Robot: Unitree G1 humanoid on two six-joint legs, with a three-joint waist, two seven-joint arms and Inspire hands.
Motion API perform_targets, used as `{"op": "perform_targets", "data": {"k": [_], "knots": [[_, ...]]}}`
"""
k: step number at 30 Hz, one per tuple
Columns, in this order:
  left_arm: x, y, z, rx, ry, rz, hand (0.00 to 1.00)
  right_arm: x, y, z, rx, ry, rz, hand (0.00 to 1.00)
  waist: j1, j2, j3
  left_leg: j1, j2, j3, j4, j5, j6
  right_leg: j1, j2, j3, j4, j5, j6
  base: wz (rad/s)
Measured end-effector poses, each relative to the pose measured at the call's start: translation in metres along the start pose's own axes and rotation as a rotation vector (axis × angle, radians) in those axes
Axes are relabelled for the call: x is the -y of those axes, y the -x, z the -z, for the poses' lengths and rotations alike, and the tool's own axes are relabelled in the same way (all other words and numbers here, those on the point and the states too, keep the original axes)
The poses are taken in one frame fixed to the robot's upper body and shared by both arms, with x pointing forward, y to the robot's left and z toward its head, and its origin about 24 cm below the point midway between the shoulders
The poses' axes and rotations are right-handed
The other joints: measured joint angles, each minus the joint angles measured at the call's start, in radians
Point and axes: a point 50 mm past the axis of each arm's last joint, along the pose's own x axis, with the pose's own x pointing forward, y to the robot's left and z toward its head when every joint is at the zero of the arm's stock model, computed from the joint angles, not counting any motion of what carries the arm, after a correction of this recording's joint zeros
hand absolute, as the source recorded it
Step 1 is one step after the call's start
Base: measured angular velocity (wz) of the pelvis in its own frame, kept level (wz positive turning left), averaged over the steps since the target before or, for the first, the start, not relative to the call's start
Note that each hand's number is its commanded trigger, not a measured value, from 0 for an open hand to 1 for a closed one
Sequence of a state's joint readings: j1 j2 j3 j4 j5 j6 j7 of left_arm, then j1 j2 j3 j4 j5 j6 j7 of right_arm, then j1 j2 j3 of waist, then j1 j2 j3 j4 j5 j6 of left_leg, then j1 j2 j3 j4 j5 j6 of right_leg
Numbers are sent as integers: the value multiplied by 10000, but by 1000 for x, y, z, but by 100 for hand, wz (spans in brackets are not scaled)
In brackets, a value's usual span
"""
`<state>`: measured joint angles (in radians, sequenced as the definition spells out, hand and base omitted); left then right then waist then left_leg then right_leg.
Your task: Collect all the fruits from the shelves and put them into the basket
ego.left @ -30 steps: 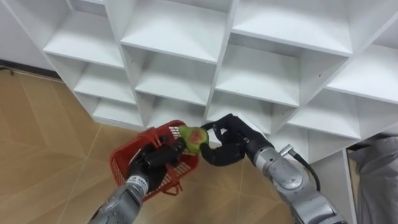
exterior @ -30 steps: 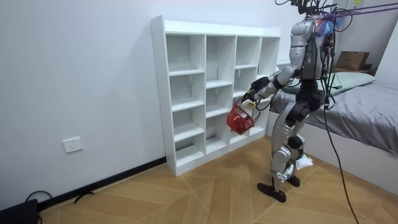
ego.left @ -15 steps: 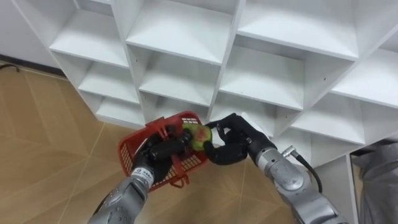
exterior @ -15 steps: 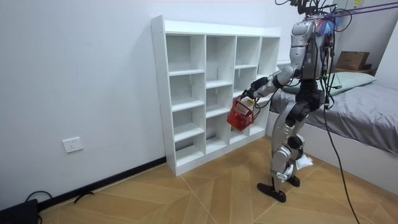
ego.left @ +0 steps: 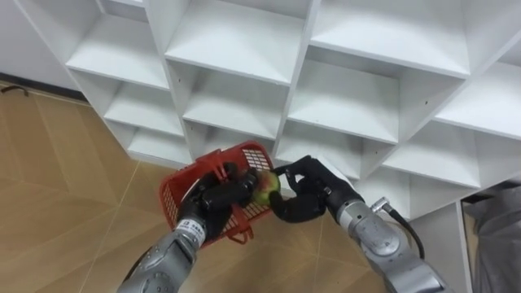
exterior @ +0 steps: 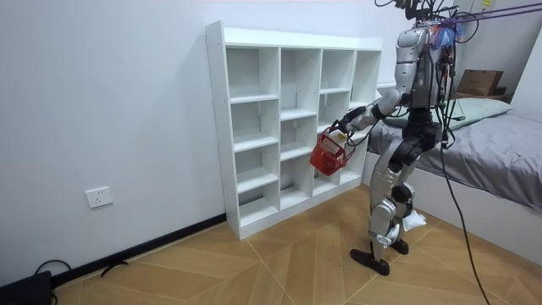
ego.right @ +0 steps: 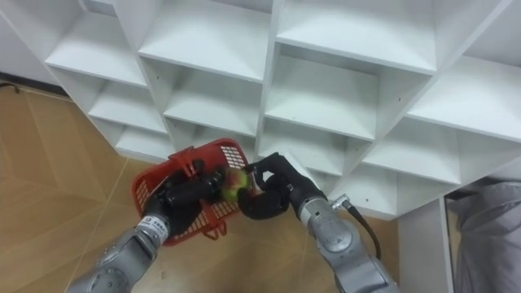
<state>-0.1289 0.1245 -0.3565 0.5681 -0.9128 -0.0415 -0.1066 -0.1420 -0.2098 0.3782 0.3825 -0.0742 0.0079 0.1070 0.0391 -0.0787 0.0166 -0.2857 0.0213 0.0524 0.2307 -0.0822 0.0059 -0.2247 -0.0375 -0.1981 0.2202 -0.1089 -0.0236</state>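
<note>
At lower centre, the right hand [ego.left: 308, 195] is clamped on a fruit [ego.left: 266, 185] at the rim of the basket [ego.left: 174, 198], which the left hand [ego.left: 213, 200] grips before the closet [ego.left: 244, 49]; this looks like the drop-in step, and next the fruit should clear the rim before the fingers part.

My left hand [ego.left: 213, 198] and right hand [ego.left: 305, 191] are black, with dark, segmented fingers. Behind each sits a ribbed silver cuff, then a smooth silver-grey forearm. A black cable loops beside my right wrist. My torso and legs are silver-grey with darker joints and black feet.
</note>
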Motion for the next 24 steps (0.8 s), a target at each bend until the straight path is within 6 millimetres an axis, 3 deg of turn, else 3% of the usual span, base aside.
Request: {"op": "perform_targets", "data": {"k": [6,8,10,11,19,24], "knots": [[-1,1,0,-15,-23,109,100,0,0,1,-61,-12,-3,100,1,-5,-3,2,1,1,9,0,0,1,0,-4,3,0,0,0],[-1,1,0,-21,-26,129,100,0,0,1,-73,-18,-3,87,2,-7,-4,1,1,1,12,0,0,1,0,-7,4,0,0,0],[-1,1,0,-20,-28,149,100,0,0,1,-72,-25,3,36,2,-8,-5,1,1,2,13,0,0,-2,0,-5,8,0,0,0],[-1,1,0,-15,-35,158,100,0,0,1,-68,-31,19,0,3,-9,-6,1,1,2,12,0,0,-5,0,-5,8,0,0,0],[12,1,-8,321,-59,878,100,-4,-1,-1,-9,-207,11,0,50,-16,-12,25,2,16,9,0,0,2,1,10,14,1,-2,0],[10,3,-3,89,3,925,100,-6,-1,-1,8,-368,-102,0,96,-20,-12,24,4,16,11,0,-1,2,1,4,18,0,-2,0]]}}
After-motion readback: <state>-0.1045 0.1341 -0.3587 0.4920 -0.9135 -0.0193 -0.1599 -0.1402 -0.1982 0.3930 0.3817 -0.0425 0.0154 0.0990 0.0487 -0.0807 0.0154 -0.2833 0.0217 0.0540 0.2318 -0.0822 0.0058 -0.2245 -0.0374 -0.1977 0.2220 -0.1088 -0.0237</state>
